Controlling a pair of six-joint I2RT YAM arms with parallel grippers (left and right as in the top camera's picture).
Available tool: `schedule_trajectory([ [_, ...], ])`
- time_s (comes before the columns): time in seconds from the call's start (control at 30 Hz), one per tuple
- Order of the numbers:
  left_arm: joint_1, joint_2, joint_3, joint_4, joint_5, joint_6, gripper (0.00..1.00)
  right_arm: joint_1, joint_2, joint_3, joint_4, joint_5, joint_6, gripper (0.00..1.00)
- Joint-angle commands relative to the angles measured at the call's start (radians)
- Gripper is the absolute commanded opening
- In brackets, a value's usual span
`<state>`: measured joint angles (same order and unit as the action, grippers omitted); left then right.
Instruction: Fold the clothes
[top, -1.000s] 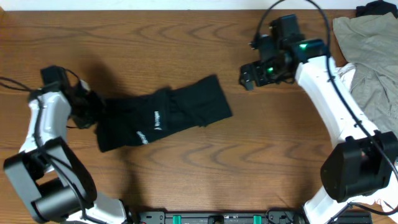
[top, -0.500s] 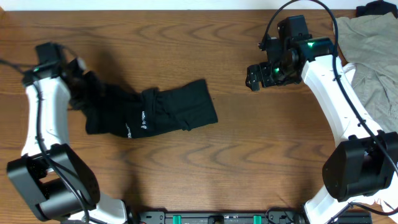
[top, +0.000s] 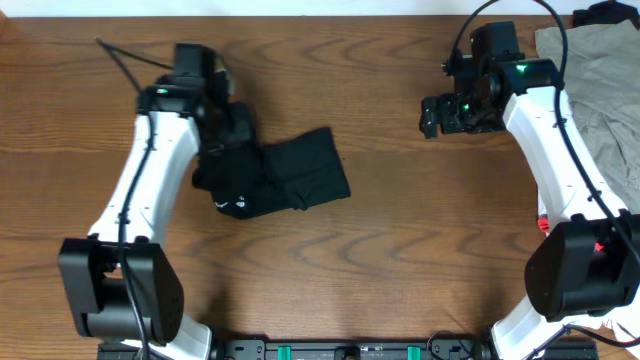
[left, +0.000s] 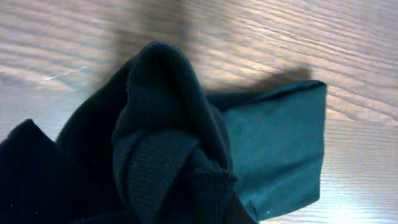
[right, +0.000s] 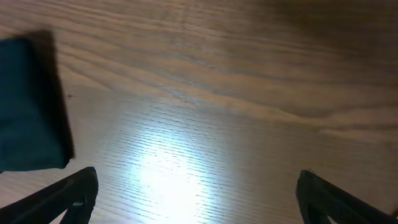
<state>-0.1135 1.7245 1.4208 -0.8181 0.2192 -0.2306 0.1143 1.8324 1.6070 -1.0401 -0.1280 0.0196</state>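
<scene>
Black garment (top: 295, 178): L of table (top: 400, 260) centre, near end bunched. L gripper (top: 228, 138): clenched on bunched end, fingers hidden by cloth. R gripper (top: 432, 116): released, empty, over bare table R of centre. Beige garment (top: 600, 70): table's R edge, cut off.

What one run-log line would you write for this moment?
stage: fold under way | left jaws: shut on black garment, one end bunched over the rest | right jaws: open, empty, over wooden table

A brown wooden table (top: 400, 250) carried a black garment (top: 300, 182), bunched under my left gripper (top: 228, 142), and a khaki garment (top: 600, 75) well to the right of my right gripper (top: 432, 116).
</scene>
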Motion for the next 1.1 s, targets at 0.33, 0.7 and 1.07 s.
schedule_trajectory([
  [0.33,-0.18,0.008,0.023,0.116,-0.056,-0.146,0.06,-0.003,0.002,-0.006,-0.02,-0.008,0.017,0.99],
  [0.7,-0.294,0.085,0.023,0.218,-0.049,-0.22,0.15,0.004,0.002,-0.006,-0.026,-0.007,0.016,0.99],
  [1.07,-0.433,0.095,0.023,0.24,0.182,-0.209,0.23,0.003,0.002,-0.006,-0.009,-0.006,-0.009,0.99],
])
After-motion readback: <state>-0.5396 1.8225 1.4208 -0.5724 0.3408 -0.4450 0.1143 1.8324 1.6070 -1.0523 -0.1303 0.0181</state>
